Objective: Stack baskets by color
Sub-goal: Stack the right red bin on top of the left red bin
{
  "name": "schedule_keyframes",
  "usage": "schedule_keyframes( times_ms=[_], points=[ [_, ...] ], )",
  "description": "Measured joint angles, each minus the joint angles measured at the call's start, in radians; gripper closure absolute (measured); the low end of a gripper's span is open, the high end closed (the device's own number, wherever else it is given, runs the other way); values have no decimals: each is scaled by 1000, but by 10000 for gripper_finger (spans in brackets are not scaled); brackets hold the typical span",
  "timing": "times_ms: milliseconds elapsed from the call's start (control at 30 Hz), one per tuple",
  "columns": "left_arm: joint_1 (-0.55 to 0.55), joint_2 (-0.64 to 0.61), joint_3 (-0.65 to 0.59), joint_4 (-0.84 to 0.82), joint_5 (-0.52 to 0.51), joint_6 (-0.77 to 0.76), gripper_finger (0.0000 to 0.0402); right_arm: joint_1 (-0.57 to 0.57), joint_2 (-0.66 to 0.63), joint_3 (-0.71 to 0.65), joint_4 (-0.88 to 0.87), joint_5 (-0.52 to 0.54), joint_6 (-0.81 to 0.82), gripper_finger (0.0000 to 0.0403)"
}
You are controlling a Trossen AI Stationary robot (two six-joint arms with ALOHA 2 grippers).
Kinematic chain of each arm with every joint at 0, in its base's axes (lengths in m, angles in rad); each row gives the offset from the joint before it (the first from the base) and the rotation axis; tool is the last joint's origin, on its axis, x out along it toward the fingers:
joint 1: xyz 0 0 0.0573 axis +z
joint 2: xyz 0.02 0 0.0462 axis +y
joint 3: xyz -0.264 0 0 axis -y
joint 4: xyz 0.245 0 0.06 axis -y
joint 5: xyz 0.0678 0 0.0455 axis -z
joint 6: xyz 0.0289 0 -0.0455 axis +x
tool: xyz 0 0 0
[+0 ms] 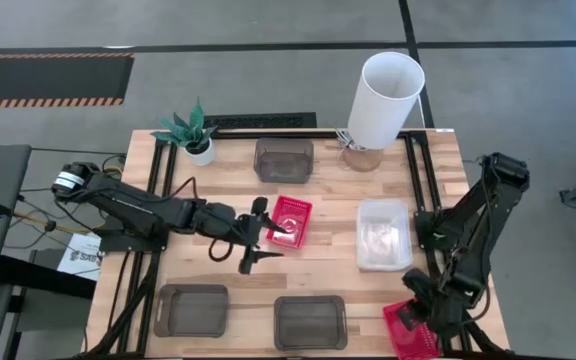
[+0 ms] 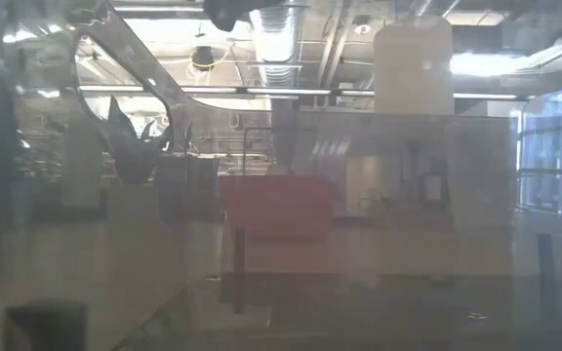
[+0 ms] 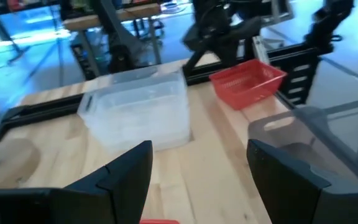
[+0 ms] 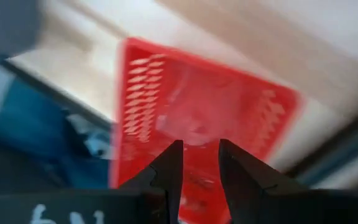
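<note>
The left gripper [image 1: 260,240] sits at mid-table, its fingers spread wide, right at the near edge of a red basket [image 1: 290,220] that rests on the wood. From the left wrist view those two dark fingers [image 3: 126,171] stand well apart with bare table and a bit of the red basket's rim between them.

Over at the table's front right corner, the right gripper [image 1: 415,318] is over a second red basket [image 1: 405,330], which hangs partly over the table edge. The right wrist view shows its fingers [image 4: 169,165] drawn close, but not pinching the mesh wall of that basket [image 4: 191,118].

The clear basket [image 1: 383,235] lies right of centre, between the two arms. Three dark grey baskets are out: one at the back [image 1: 284,159], two along the front edge [image 1: 191,309] [image 1: 310,321], all apart from one another.

A tall white cylinder [image 1: 383,97] and a small potted plant [image 1: 192,131] stand along the back.
</note>
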Motion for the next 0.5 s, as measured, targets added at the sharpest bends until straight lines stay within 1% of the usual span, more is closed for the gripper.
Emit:
schedule_keyframes(
  times_ms=[100, 233, 367, 500],
  points=[
    [21, 0, 0, 2, 55, -7, 152, -8, 0, 9, -81, -85, 18, 281],
    [51, 0, 0, 0, 80, -30, 152, -13, -5, 9, -150, -172, 21, 280],
    [94, -16, 0, -5, 83, -51, 152, -15, -27, 9, -188, -181, 20, 270],
    [128, -47, 0, -34, 110, -52, 152, -15, -43, 9, -204, -182, 16, 240]
  ],
)
